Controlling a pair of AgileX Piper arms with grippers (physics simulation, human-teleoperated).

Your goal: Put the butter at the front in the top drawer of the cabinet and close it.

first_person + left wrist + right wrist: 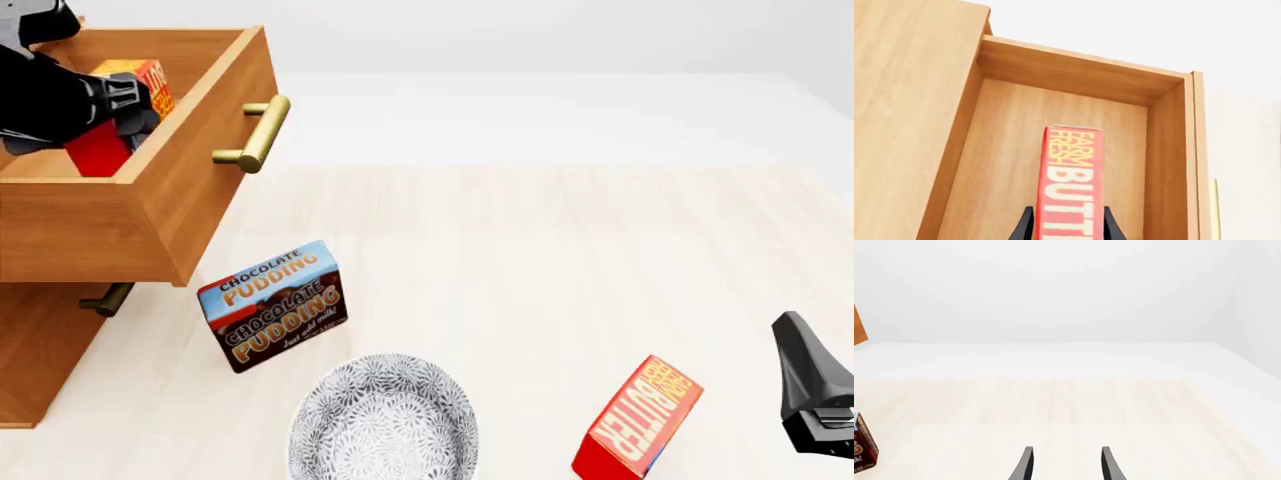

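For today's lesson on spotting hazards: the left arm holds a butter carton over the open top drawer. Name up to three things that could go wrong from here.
1. The butter lies level between the left fingers above the drawer floor; released now, it may topple or bounce.
2. The top drawer is pulled far out; pushing it shut before the left gripper is clear could jam the arm.
3. The chocolate pudding box stands close under the drawer, where an arm going for the brass handle might knock it over.

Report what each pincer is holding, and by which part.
The left pincer holds the butter by its two narrow sides near one end, over the open top drawer. The right pincer is open and holds nothing.
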